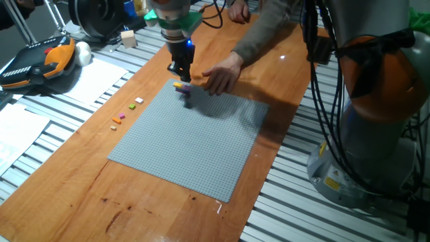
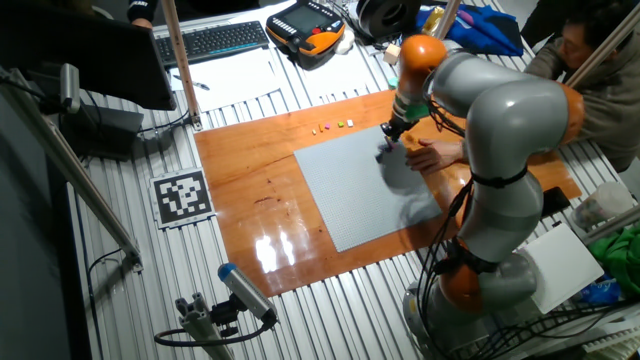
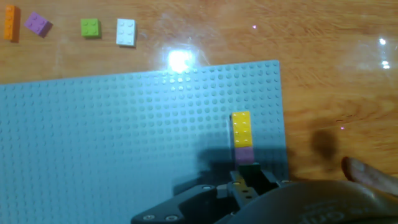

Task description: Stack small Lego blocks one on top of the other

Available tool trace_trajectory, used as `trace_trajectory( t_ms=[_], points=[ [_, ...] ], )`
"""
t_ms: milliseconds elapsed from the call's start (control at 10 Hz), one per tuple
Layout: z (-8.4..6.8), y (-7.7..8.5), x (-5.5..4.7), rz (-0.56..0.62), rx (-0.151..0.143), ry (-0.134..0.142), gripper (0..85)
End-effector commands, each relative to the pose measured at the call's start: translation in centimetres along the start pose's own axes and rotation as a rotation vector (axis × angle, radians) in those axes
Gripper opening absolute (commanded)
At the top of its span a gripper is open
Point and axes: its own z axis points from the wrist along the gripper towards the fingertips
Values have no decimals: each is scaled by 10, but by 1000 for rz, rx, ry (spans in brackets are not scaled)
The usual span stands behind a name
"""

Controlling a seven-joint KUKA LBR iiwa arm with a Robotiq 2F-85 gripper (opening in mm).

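A yellow block (image 3: 241, 129) and a purple block (image 3: 244, 155) sit joined end to end on the grey baseplate (image 3: 124, 137) near its right edge. They also show in one fixed view, yellow (image 1: 180, 85) beside purple (image 1: 189, 86). My gripper (image 3: 244, 179) hovers right over them, its dark fingers close together with something most likely held. It shows in both fixed views (image 1: 180, 75) (image 2: 389, 133). Loose orange (image 3: 10, 23), purple (image 3: 37, 25), green (image 3: 91, 28) and white (image 3: 125, 32) blocks lie in a row on the wood beyond the plate.
A person's hand (image 1: 222, 75) rests on the table right next to the gripper; a fingertip shows in the hand view (image 3: 367, 174). The plate lies on a wooden board (image 1: 80, 175). Papers and a teach pendant (image 1: 40, 60) lie at the far left.
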Motion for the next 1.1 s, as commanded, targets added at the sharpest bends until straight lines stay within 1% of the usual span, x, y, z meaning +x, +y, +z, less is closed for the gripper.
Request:
trace_trajectory(
  t_ms=[0, 100, 200, 300, 500, 600, 700, 900, 1000],
  points=[
    [3, 1, -2, 1, -4, 0, 0],
    [8, 5, -6, 6, -7, -8, 0],
    [12, 10, -10, 10, -9, -8, 0],
    [16, 12, -10, 10, 10, -17, 0],
    [17, 11, -1, 18, 2, -22, 0],
    [16, 13, 2, 22, 8, -20, 0],
    [17, 13, 2, 24, 3, -20, 0],
    [21, 15, 2, 24, 6, -26, 0],
    [21, 13, 3, 21, 6, -26, 0]
  ],
)
